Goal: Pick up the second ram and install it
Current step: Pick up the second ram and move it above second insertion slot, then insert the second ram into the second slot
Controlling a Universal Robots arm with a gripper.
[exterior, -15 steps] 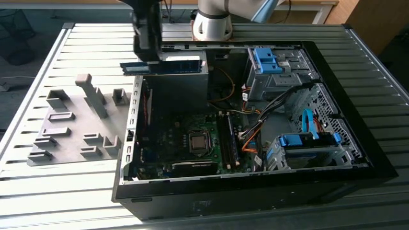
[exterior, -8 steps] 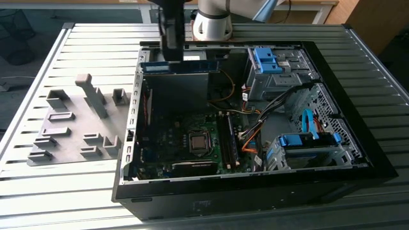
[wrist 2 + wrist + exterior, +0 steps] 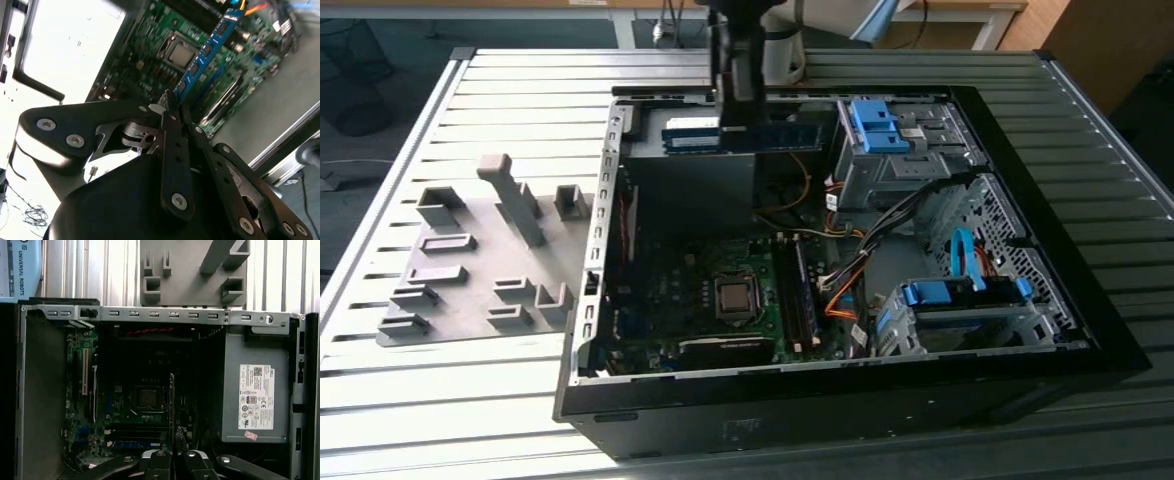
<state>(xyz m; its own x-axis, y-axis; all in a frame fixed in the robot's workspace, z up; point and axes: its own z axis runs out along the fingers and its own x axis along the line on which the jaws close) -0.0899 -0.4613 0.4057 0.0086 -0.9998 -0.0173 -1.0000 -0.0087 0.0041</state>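
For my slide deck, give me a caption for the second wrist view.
The hand, shut on the second ram, holds it with the motherboard behind.

Gripper (image 3: 169, 101): matte black; flat bar linkages, rounded pivot ends; silver screws (image 3: 179, 201) at joints; bare-metal inner links; bulbous black housing.

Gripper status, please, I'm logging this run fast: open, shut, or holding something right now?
Gripper: shut on the long, thin blue RAM stick with black chips, held over the open black computer case.
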